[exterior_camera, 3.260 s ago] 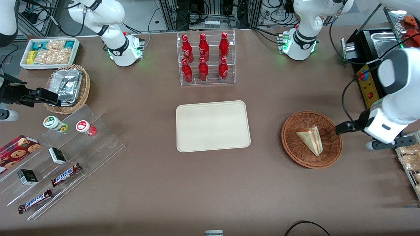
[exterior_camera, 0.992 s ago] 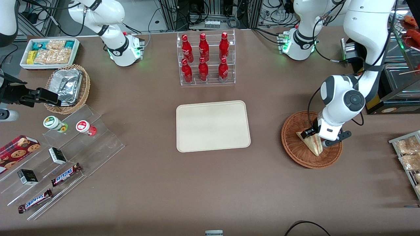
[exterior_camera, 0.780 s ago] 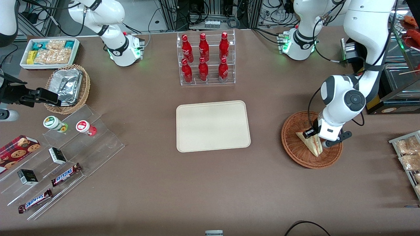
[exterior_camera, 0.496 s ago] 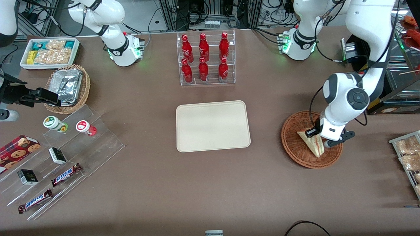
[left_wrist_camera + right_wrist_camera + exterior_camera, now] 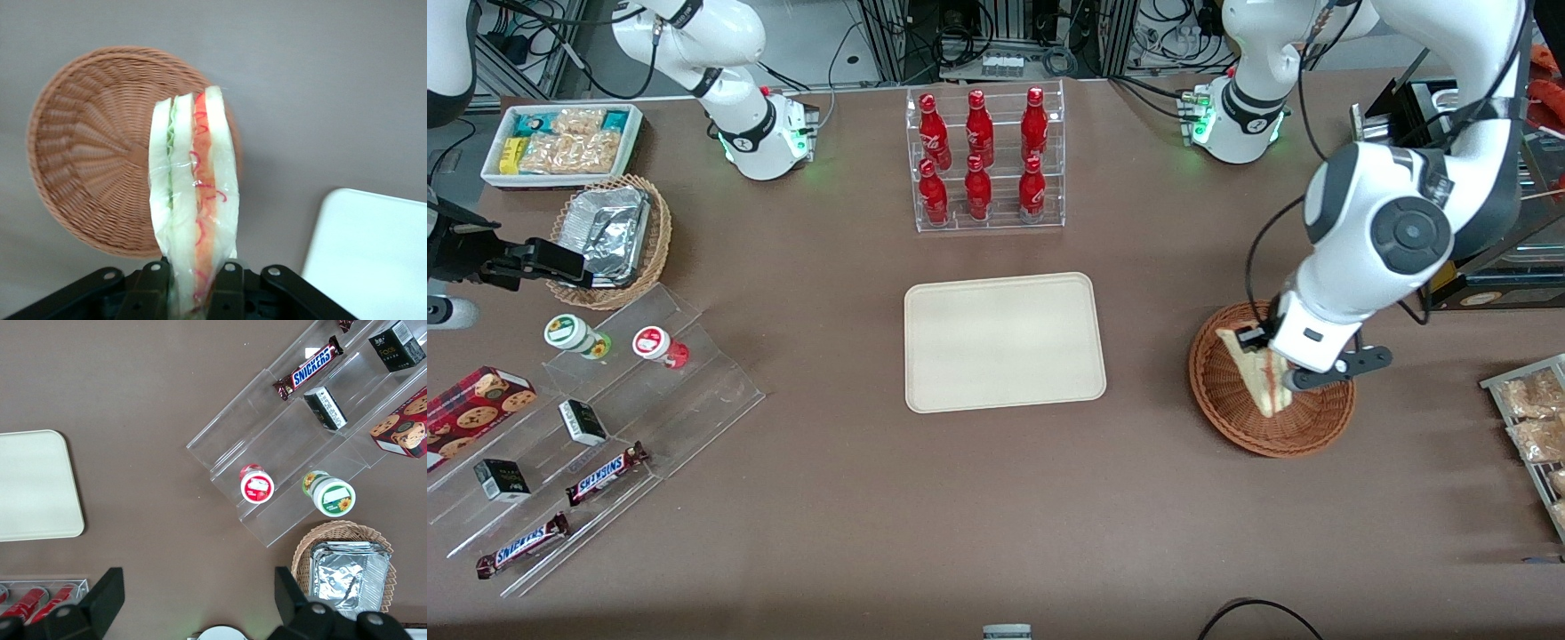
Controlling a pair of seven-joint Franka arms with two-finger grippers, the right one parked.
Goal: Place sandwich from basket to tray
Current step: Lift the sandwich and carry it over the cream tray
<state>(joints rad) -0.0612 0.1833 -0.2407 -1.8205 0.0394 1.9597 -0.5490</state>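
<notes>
My left gripper [image 5: 1272, 364] is shut on the sandwich [image 5: 1254, 378], a wrapped wedge of pale bread with red, orange and green filling. It holds the sandwich lifted above the reddish-brown wicker basket [image 5: 1227, 409]. In the left wrist view the sandwich [image 5: 193, 193] stands pinched between the black fingers [image 5: 228, 290], clear of the basket [image 5: 87, 167] below it. The cream tray [image 5: 1003, 340] lies flat at the table's middle, toward the parked arm from the basket; its corner shows in the left wrist view [image 5: 373, 260].
A clear rack of red bottles [image 5: 983, 160] stands farther from the front camera than the tray. A clear stepped stand with snacks [image 5: 587, 427], a tan basket with foil [image 5: 609, 236] and a white snack bin [image 5: 560, 142] lie toward the parked arm's end. Packets on a rack [image 5: 1534, 427] lie near the basket.
My left gripper came over the basket, closed on the sandwich and has lifted it up off the basket floor; the arm has risen toward the camera.
</notes>
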